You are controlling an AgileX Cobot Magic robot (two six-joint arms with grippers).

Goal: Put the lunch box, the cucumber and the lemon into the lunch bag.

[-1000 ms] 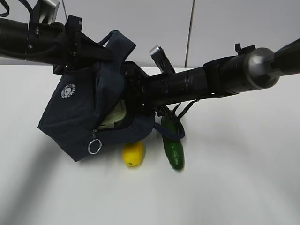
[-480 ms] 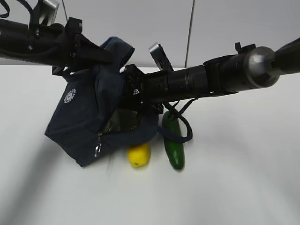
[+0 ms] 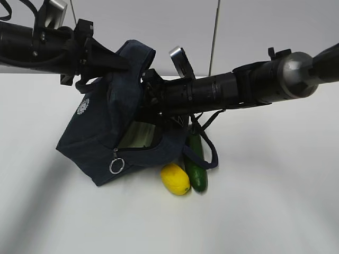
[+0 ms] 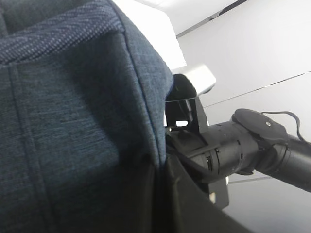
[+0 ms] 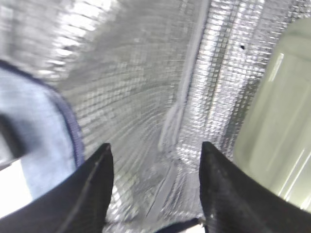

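The navy lunch bag [image 3: 98,132] hangs tilted, its top held up by my left gripper [image 3: 121,59], which is shut on the fabric. In the left wrist view the bag's cloth [image 4: 73,121] fills the left half of the frame, with my left gripper [image 4: 163,194] clamped on it. My right arm [image 3: 222,90] reaches into the bag's mouth, hiding its gripper there. In the right wrist view the right gripper [image 5: 154,148] stands open over the silver lining with nothing between its fingers. The pale green lunch box [image 5: 277,121] lies just to its right, also showing through the opening [image 3: 140,135]. The lemon [image 3: 175,179] touches the cucumber [image 3: 196,168] on the table.
A silver ring pull [image 3: 116,166] dangles from the bag's zipper. One loop handle [image 3: 211,153] hangs over the cucumber. The white table [image 3: 265,201] stretches to the right and front, with a pale wall behind.
The bag has swung and shifted a little to the right. The lemon has rolled right and now lies against the cucumber. The right jaws have widened slightly.
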